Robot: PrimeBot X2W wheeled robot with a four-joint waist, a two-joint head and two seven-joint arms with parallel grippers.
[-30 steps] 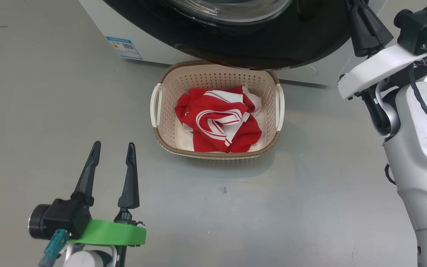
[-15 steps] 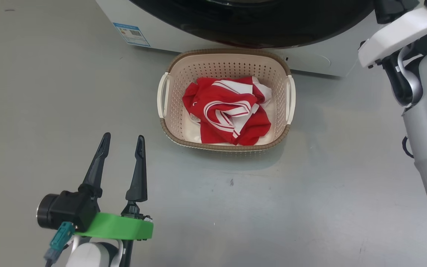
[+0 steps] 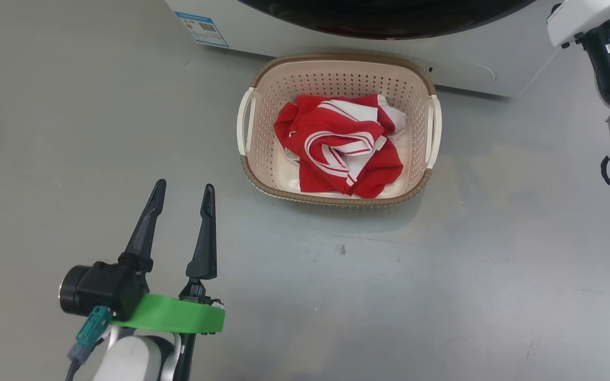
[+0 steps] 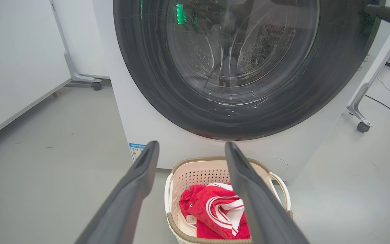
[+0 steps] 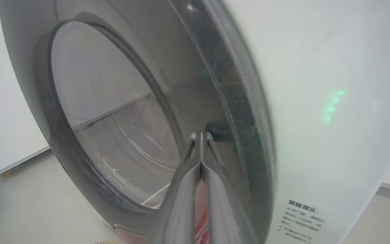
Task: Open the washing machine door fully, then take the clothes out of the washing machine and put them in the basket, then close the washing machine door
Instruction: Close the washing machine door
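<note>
Washing machine door (image 5: 120, 128) at closed right tool (image 5: 200, 135) tips; left tool (image 3: 184, 186) agape, empty.

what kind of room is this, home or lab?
Probably a lab or test bay, not a home: bare grey floor, white partition panels on castered feet, one washing machine with the basket before it.

Floor (image 3: 442, 296): grey, smooth, one small dark mark (image 3: 342, 250).
Left caster (image 4: 96, 86): black, under a white panel (image 4: 12, 61).
Right caster (image 4: 361, 126): near a thin cable (image 4: 384, 105).
</note>
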